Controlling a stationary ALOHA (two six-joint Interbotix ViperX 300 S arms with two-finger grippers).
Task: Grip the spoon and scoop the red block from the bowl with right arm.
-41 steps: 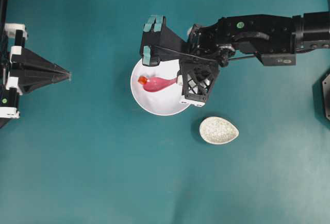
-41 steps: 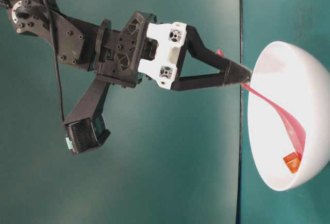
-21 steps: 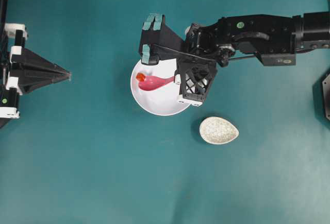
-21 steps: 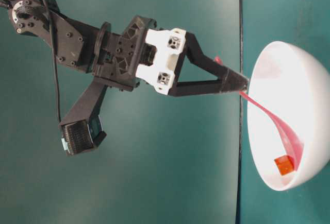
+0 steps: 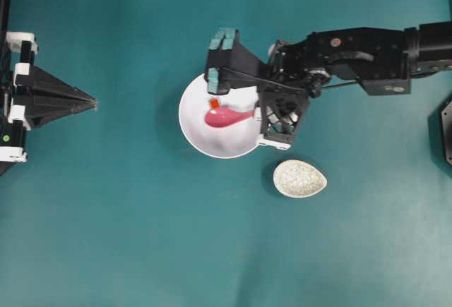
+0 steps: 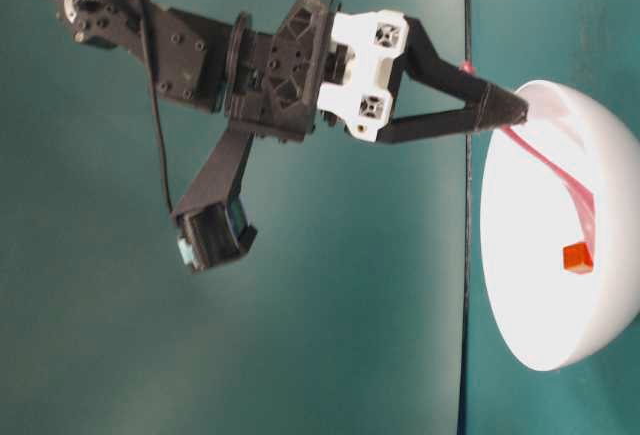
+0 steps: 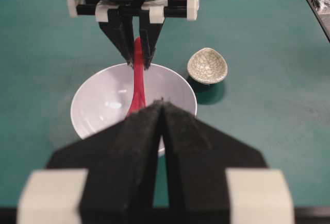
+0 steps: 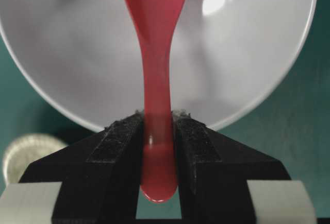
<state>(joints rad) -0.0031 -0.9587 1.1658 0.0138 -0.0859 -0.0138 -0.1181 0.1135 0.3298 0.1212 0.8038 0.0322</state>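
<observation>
Red block (image 5: 213, 102) now sits off the spoon's scoop, just beside its tip inside the bowl (image 5: 194, 129), where half a second ago it rode at the tip. My right gripper (image 8: 158, 131) stays clamped on the spoon (image 5: 227, 116) handle and has pulled back; I judge the scoop missed. The left gripper (image 5: 90, 102) is parked, jaws together.

The red block (image 5: 213, 102) lies in the bowl (image 5: 194, 134), beside the spoon (image 5: 224, 116).

right arm (image 5: 353, 46): black; lattice frame; white fittings; teal pads; cable
</observation>
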